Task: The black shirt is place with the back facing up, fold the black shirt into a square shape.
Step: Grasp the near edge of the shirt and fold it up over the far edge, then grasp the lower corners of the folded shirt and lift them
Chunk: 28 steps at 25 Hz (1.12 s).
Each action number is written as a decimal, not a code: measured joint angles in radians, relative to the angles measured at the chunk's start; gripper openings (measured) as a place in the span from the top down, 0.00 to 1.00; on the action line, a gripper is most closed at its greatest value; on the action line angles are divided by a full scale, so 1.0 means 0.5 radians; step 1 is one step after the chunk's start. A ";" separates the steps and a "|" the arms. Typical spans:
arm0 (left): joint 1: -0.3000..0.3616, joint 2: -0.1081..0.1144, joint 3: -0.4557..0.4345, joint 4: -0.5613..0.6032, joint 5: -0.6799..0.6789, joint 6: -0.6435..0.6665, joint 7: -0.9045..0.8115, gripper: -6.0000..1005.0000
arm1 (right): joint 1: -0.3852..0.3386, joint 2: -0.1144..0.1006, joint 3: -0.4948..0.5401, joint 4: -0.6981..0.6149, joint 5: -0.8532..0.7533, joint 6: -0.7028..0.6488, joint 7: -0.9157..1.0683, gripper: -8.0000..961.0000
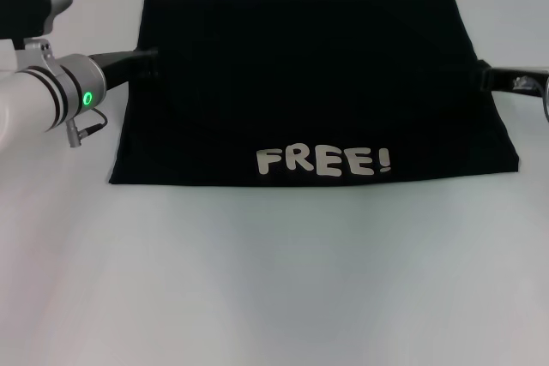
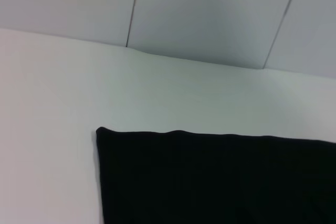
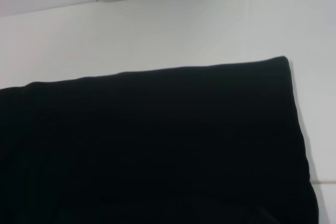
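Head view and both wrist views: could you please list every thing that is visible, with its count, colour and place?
black shirt: one, black, held up at its sides in the middle of the table, already folded into a wide shape.
"FREE!" lettering: one word, white, on the shirt near the edge closest to the robot.
table: one, white, under the shirt.
wall panels: several, pale grey, behind the far edge of the table.
left arm: one, white with a green ring light, at the shirt's left side.
left tool: one, black, at the shirt's left edge near its far corner.
right tool: one, black, at the shirt's right edge.
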 joint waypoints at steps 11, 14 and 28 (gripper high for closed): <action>0.003 0.019 -0.015 0.018 -0.015 -0.078 0.017 0.70 | -0.071 0.076 0.012 -0.227 0.014 0.023 -0.001 0.71; 0.024 0.022 -0.014 0.065 -0.060 -0.062 0.003 0.58 | -0.083 0.081 -0.001 -0.315 0.070 -0.004 -0.001 0.58; 0.458 0.010 0.116 0.457 0.039 1.008 -0.250 0.28 | -0.328 -0.115 0.008 -0.497 0.164 -1.183 0.277 0.19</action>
